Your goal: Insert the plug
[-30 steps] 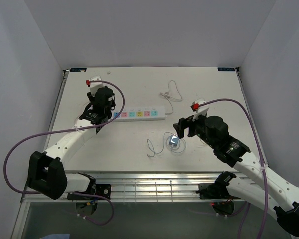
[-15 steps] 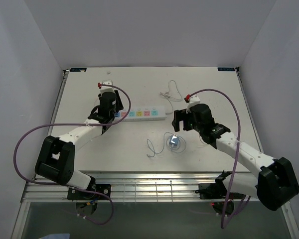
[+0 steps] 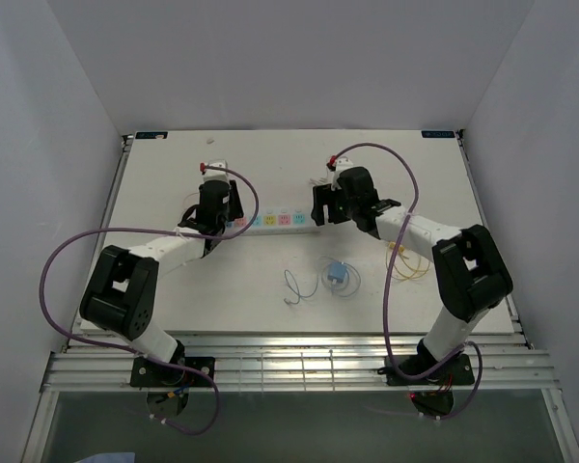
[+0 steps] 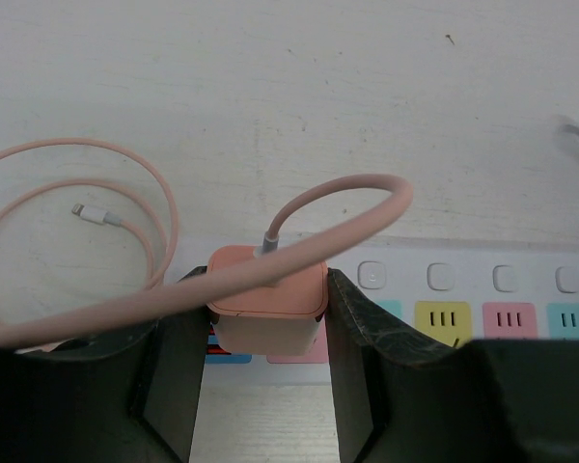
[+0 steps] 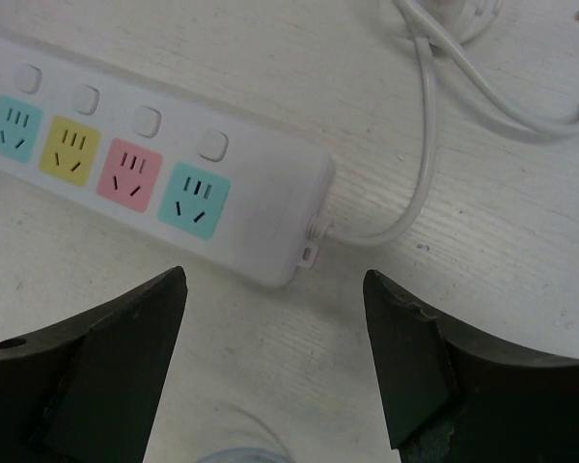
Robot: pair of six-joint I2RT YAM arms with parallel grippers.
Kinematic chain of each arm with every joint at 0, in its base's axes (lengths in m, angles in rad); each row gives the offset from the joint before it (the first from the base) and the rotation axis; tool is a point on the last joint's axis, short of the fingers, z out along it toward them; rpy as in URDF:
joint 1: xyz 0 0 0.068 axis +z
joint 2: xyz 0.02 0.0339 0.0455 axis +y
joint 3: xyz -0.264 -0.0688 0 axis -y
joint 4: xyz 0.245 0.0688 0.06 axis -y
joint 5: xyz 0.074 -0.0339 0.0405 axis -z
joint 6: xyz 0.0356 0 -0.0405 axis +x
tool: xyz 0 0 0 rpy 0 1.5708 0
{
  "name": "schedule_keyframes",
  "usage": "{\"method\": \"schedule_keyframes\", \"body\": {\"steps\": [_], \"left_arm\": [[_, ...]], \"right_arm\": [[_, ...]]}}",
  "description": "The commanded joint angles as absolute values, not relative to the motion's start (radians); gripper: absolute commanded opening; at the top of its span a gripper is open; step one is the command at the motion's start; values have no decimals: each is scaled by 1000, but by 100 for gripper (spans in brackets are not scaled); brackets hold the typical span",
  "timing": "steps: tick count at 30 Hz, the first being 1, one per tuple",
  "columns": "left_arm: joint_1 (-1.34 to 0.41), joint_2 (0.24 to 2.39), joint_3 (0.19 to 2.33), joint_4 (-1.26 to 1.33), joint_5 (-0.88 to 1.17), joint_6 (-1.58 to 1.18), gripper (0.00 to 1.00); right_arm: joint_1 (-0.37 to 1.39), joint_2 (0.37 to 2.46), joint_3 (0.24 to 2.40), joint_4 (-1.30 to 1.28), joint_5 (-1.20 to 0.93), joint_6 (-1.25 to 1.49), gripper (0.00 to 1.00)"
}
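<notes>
A white power strip (image 3: 270, 221) with coloured sockets lies across the middle of the table. In the left wrist view a pink cube plug (image 4: 268, 299) with a pink cable (image 4: 164, 227) is held above the strip's (image 4: 463, 289) left end, over the blue and pink sockets. My left gripper (image 4: 265, 323) is shut on the plug, one finger on each side; in the top view it (image 3: 215, 214) is at the strip's left end. My right gripper (image 5: 275, 280) is open and empty, hovering above the strip's right end (image 5: 241, 207), near the cord exit; in the top view it (image 3: 322, 208) is there too.
The strip's white cord (image 5: 425, 164) loops toward the table's far side. A blue plug with a coiled thin cable (image 3: 336, 274) lies in front of the strip. A yellow cable (image 3: 405, 262) lies to the right, under my right arm. The pink cable's connector (image 4: 95, 214) lies left.
My right arm has swung from the front right, near the blue plug, to the strip's right end. My left gripper has shifted right and down at the strip's left end.
</notes>
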State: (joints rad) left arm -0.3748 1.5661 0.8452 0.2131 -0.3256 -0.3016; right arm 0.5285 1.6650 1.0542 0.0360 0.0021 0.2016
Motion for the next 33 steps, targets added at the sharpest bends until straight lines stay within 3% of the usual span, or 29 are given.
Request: {"method": "schedule_keyframes", "body": {"steps": [1,4,9,16,33], "left_arm": [[-370,1559,854,249,-285,-288,0],[-370,1562,850,249,-273,-290,0],[-370,1574,850,255,-275,-291,0],[-370,1589,836,285,-233,-313,0],[-411,1497,575,762,-276,-222,0]], "right_arm": [[528,1747,1156,74,-5,198,79],[529,1807,1198,84,-17,199,72],[529,1882,1246,81,-41,202,68],[528,1888,1201,127,-54,225,52],[528,1917,1147,158,-104,245,35]]}}
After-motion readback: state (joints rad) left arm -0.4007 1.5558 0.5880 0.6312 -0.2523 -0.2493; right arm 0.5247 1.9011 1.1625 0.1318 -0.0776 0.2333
